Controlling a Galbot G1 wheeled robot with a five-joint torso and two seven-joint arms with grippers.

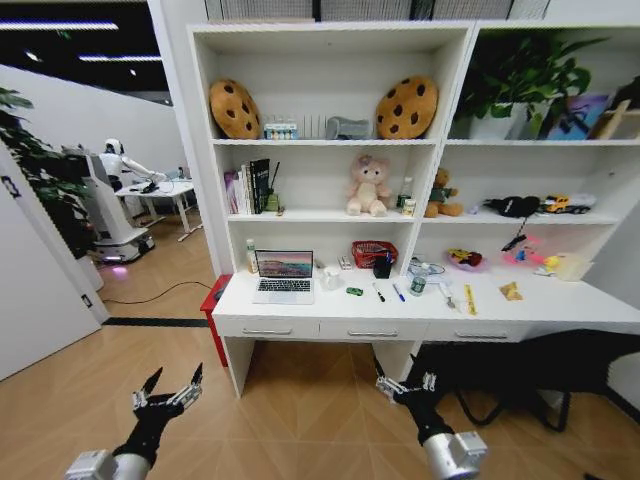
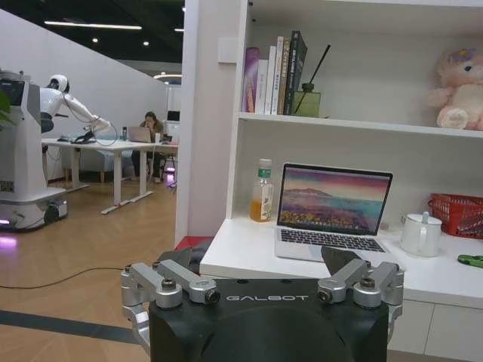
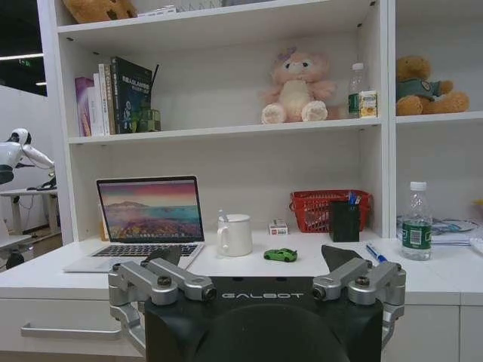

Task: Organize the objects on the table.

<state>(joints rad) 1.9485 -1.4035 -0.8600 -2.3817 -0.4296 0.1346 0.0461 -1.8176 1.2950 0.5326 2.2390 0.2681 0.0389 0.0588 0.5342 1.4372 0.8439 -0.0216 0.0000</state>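
Nearest: left end effector (image 1: 168, 392) and right end effector (image 1: 405, 388), both higher than the counter top, short of the counter (image 1: 560, 305), fingers spread apart, holding nothing.

Counter front: green toy car (image 1: 354, 291), black pen (image 1: 379, 294), blue pen (image 1: 398, 293), close together; a wide grasp could nudge neighbours or roll a pen off.

Behind: open laptop (image 1: 284, 276) beside white mug (image 1: 331, 278); a careless reach could tip the mug onto it.

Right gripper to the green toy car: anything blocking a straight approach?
Nothing visible does. The right gripper hangs open, higher than the table top, short of the table. The green toy car sits alone; the white mug stands apart from it.
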